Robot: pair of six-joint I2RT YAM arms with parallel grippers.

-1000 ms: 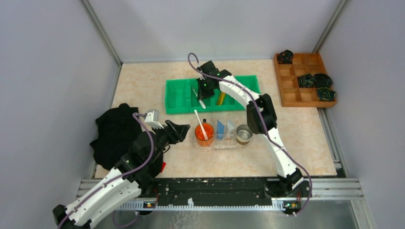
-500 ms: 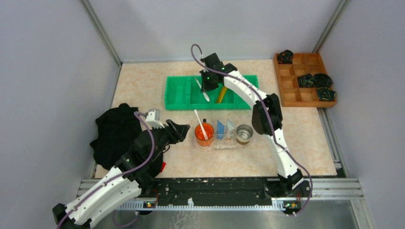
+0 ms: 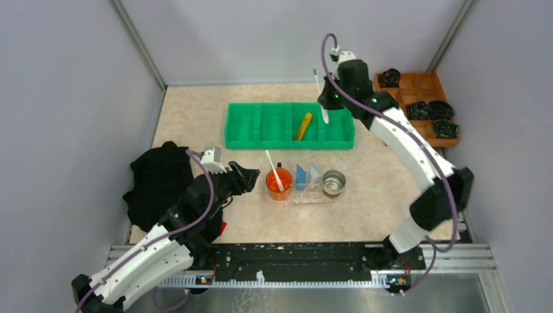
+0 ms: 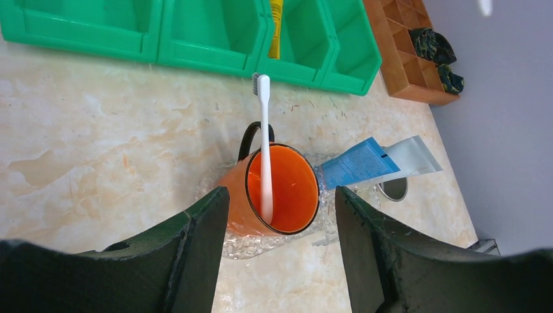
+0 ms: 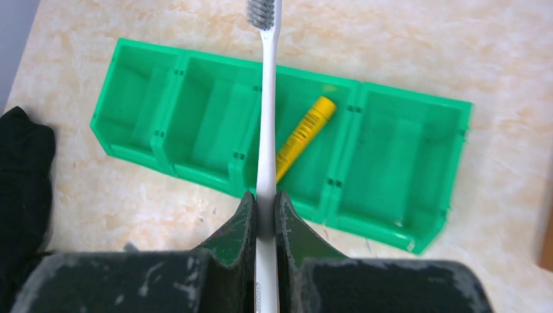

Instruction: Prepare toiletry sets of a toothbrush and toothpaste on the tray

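Observation:
My right gripper (image 3: 325, 103) (image 5: 264, 203) is shut on a thin white toothbrush (image 3: 325, 117) (image 5: 266, 124), held in the air over the right end of the green bin (image 3: 246, 128). A yellow toothpaste (image 3: 302, 126) (image 5: 304, 134) lies in that bin. The clear tray (image 3: 295, 199) (image 4: 246, 245) carries an orange cup (image 3: 278, 184) (image 4: 295, 190) with a second toothbrush (image 4: 264, 140) standing in it, a blue toothpaste (image 3: 300, 176) (image 4: 358, 162), a white toothpaste (image 3: 315, 175) (image 4: 415, 156) and a metal cup (image 3: 333, 184). My left gripper (image 3: 251, 177) (image 4: 280, 197) is open, just left of the orange cup.
A black cloth (image 3: 160, 182) (image 5: 23, 182) lies at the left by my left arm. A brown wooden compartmented box (image 3: 417, 107) (image 4: 403, 60) with dark bundles sits at the back right. Grey walls close in the table on three sides.
My right arm has lifted the toothbrush out of the green bin and swung it up and to the right. The left arm has not moved.

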